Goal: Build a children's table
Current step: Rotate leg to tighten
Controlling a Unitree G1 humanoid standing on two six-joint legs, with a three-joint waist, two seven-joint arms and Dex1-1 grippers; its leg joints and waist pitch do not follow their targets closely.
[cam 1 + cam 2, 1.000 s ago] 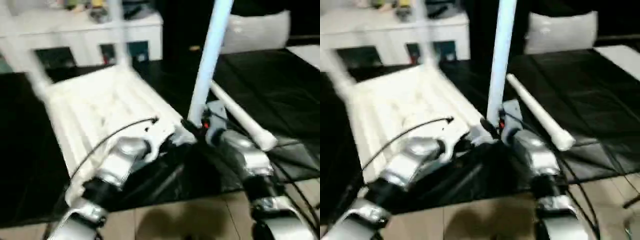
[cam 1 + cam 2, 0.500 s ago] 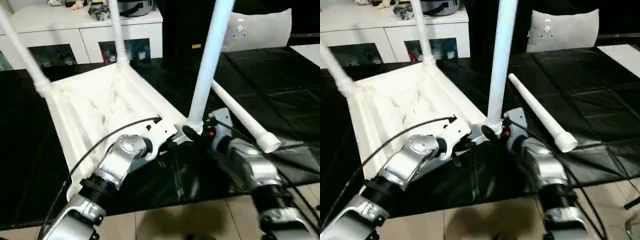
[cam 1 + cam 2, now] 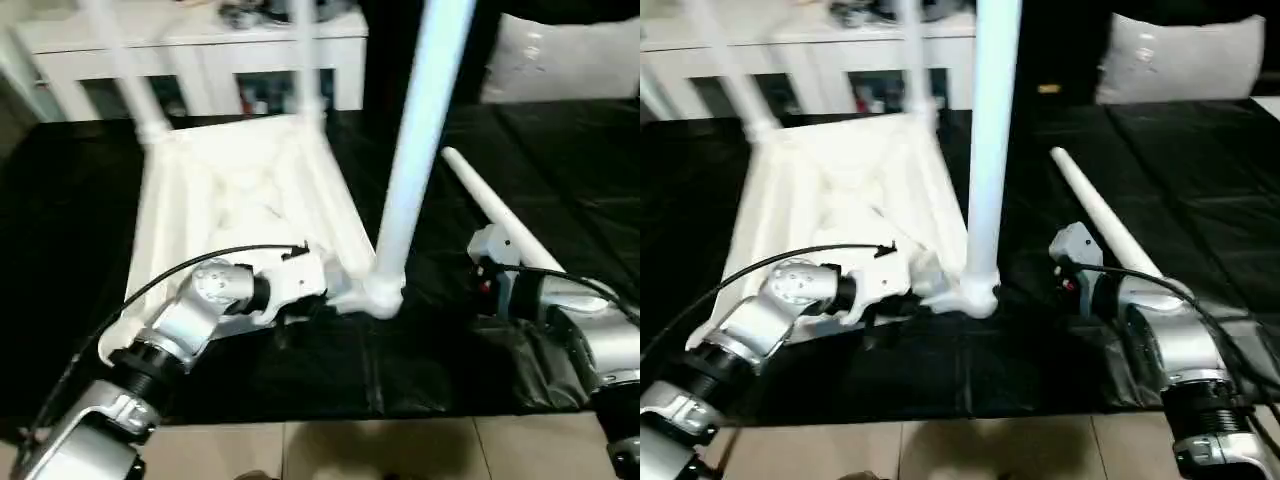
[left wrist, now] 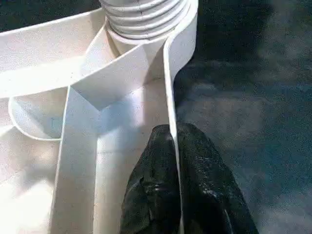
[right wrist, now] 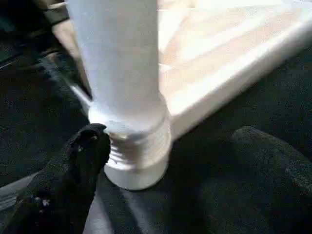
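The children's table top [image 3: 240, 200] lies upside down on a black mat, ribs up. Three white legs stand in its corner sockets: two at the far corners [image 3: 120, 70] [image 3: 305, 60] and one at the near right corner [image 3: 415, 150]. A fourth leg [image 3: 490, 215] lies loose on the mat to the right. My left gripper [image 4: 173, 134] is shut on the top's thin rim, just beside the near right socket [image 4: 146, 19]. To the right of that leg's threaded base [image 5: 139, 151], my right gripper [image 5: 170, 134] stands open, fingers wide apart; one fingertip [image 5: 92, 136] sits by the collar.
A white cabinet [image 3: 200, 40] with clutter on top stands behind the table top. A grey cushion [image 3: 560, 55] lies at the back right. The black mat [image 3: 450, 370] ends near my arms, with tiled floor [image 3: 400, 450] below it.
My right gripper has opened wide and drawn back to the right from the near leg's base. The left gripper stays shut on the rim. The camera has shifted.
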